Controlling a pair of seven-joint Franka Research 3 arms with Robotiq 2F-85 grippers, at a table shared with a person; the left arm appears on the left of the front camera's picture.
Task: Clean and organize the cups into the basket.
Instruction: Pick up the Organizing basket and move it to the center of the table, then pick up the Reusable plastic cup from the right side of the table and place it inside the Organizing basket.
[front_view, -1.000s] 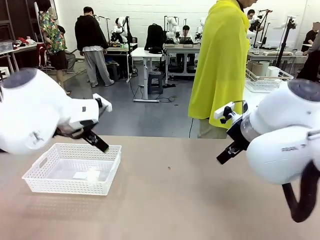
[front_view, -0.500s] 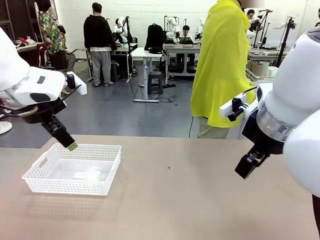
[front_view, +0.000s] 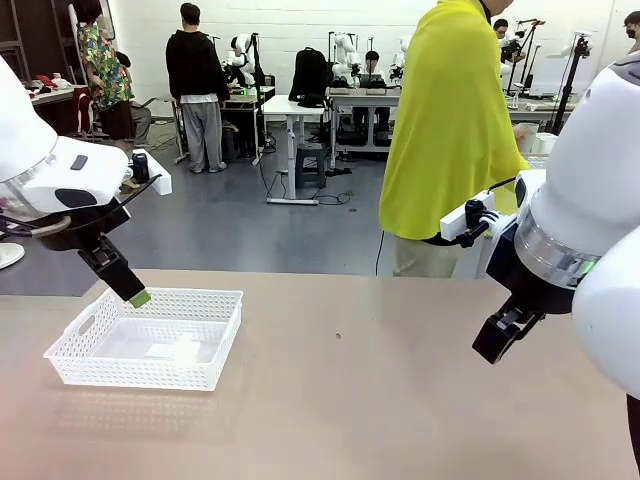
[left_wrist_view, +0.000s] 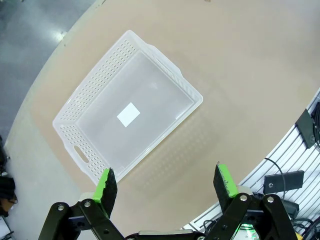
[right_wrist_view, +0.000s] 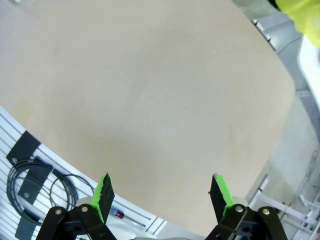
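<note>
The white perforated basket (front_view: 140, 375) sits on the tan table at the left, holding nothing but a small white label (left_wrist_view: 129, 114). My left gripper (front_view: 135, 293) hangs open high above the basket's far left side. From the left wrist, the open left gripper (left_wrist_view: 167, 182) looks down on the basket (left_wrist_view: 75, 135) well below it. My right gripper (front_view: 497, 335) hovers over the table's right side, open with nothing between its fingers. Bare tabletop lies beneath the right gripper (right_wrist_view: 162, 192). The cups are out of view.
A person in a yellow garment (front_view: 450, 130) stands at the far side of the table, right of centre. The table's middle (front_view: 340, 380) is bare tan surface. In the right wrist view the table's edge (right_wrist_view: 280, 65) runs along the right.
Both arms have swung back from farther over the table out to the sides. The left gripper has risen over the basket's far left side, and the right gripper has risen at the right.
</note>
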